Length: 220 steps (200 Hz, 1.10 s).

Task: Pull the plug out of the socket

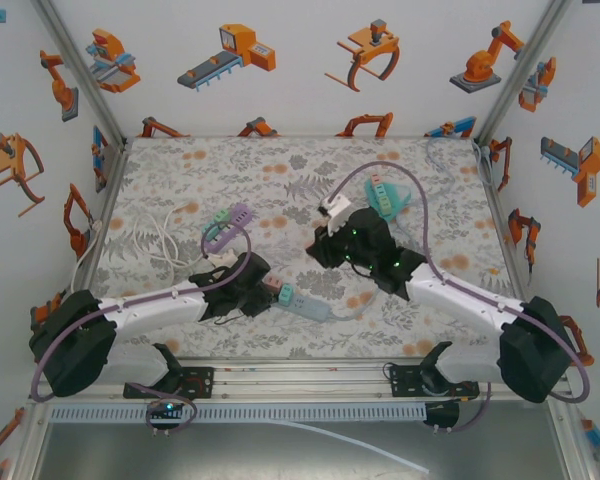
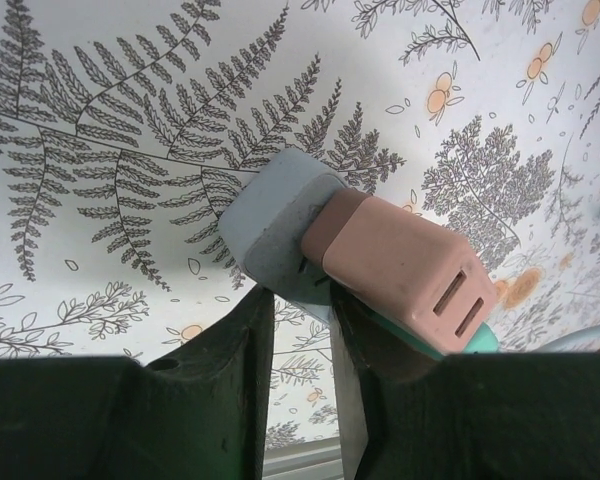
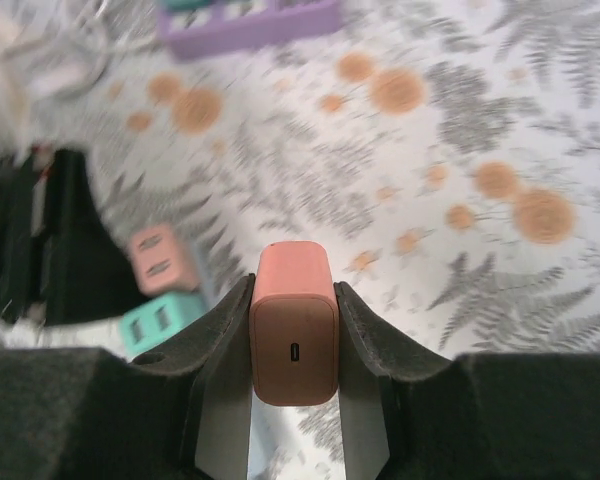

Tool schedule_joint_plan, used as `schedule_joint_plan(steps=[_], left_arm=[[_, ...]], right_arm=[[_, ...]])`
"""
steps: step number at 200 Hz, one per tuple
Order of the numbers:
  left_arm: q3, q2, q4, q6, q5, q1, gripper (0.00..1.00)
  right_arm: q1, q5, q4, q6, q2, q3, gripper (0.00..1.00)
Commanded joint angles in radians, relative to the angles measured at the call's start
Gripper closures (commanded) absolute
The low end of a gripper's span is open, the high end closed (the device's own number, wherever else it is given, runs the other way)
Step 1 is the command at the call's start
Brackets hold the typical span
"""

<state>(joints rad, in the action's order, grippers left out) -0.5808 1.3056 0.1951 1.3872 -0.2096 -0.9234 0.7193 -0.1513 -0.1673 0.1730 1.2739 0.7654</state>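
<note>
Fern-print counter [image 1: 280, 170] below; w/ R tool [image 3: 292, 290] clamped on plug [image 3: 292, 345], L tool [image 2: 300, 300] gripping socket [image 2: 390, 265], hold firm, pull straight apart.

Bright, even light comes from overhead; the table [image 1: 280, 175] carries soft, short shadows beneath my arms. My left wrist picture is crisp on the socket [image 2: 400, 275], though my left fingers [image 2: 230, 380] sit in deep shade at 6 o'clock. My right wrist picture has the plug [image 3: 293, 325] sharp, while 9 to 12 o'clock smears into blur.
</note>
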Motion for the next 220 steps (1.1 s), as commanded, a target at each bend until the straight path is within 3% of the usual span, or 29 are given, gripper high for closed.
schedule_joint_plan(steps=[1, 55, 88, 106, 133, 165, 194, 220], left_arm=[[0.047, 0.010, 0.119, -0.142, -0.125, 0.001, 0.61], [0.040, -0.220, 0.123, -0.248, -0.151, -0.005, 0.42], [0.067, -0.375, 0.124, -0.319, -0.175, 0.003, 0.37], [0.057, -0.421, 0.170, -0.337, -0.189, 0.015, 0.35], [0.052, -0.443, 0.225, -0.325, -0.211, 0.031, 0.32], [0.067, -0.433, 0.180, -0.359, -0.157, 0.053, 0.32], [0.071, -0.390, 0.133, -0.369, -0.136, 0.062, 0.31], [0.088, -0.353, 0.053, -0.381, -0.087, 0.082, 0.32]], right_arm=[[-0.060, -0.024, -0.073, 0.146, 0.111, -0.034, 0.97], [-0.107, -0.059, -0.297, 0.256, 0.336, -0.085, 0.86], [-0.136, -0.023, -0.359, 0.319, 0.362, -0.148, 0.49], [-0.146, 0.006, -0.359, 0.326, 0.326, -0.183, 0.36], [-0.159, -0.009, -0.352, 0.282, 0.220, -0.214, 0.34], [-0.145, -0.040, -0.237, 0.168, 0.064, -0.176, 0.34], [-0.011, -0.055, -0.153, -0.087, -0.036, -0.138, 0.34], [0.121, -0.082, 0.012, -0.220, -0.003, -0.034, 0.33]])
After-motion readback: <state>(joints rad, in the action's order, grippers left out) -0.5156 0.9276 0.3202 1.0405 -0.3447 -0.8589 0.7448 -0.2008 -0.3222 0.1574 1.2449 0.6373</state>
